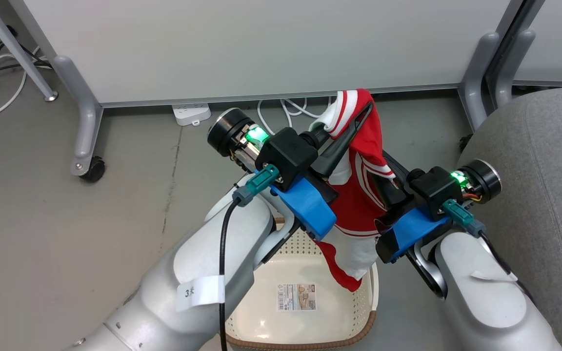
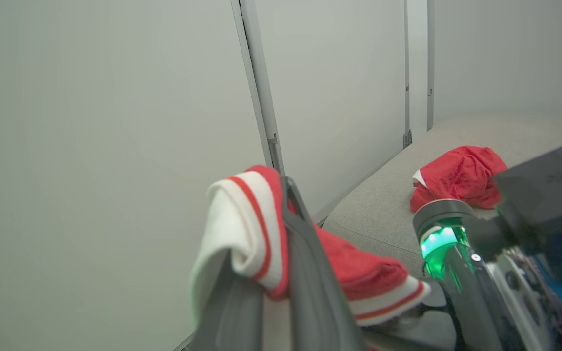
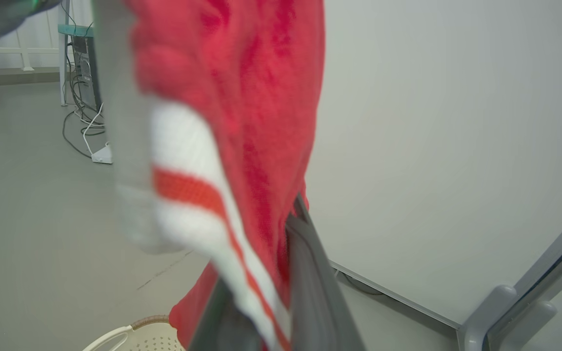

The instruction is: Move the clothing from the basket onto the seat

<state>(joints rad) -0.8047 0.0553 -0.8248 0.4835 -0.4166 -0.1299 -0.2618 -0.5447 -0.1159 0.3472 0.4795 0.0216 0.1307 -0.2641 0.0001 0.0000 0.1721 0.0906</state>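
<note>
Head view, left to right. The left gripper [image 1: 363,116] reaches up and toward the wall panel [image 1: 261,44], its jaws together on the white, red-striped trim at the top edge of the striped garment [image 1: 359,204]. The cloth folds over the fingers and hangs free below them, with its lowest tail dangling just above the basket [image 1: 271,317]. The basket stands on the floor between the two forearms and shows no other clothing in its visible part. The right gripper [image 3: 294,229] has its jaws closed on a lower fold of the same garment, and the cloth runs down between the two fingers. At far right lies the seat [image 1: 544,195], near the basket. The left wrist view shows a red and white garment [image 2: 459,173] already lying on its cushion.

Handling: the garment appears light, soft and limp. It should sag and swing between the two holds and keep no shape of its own. The thicker trim and bunched folds probably give the surest purchase, since a single thin layer may slip. The hanging tail may catch the basket rim on the way across.
</note>
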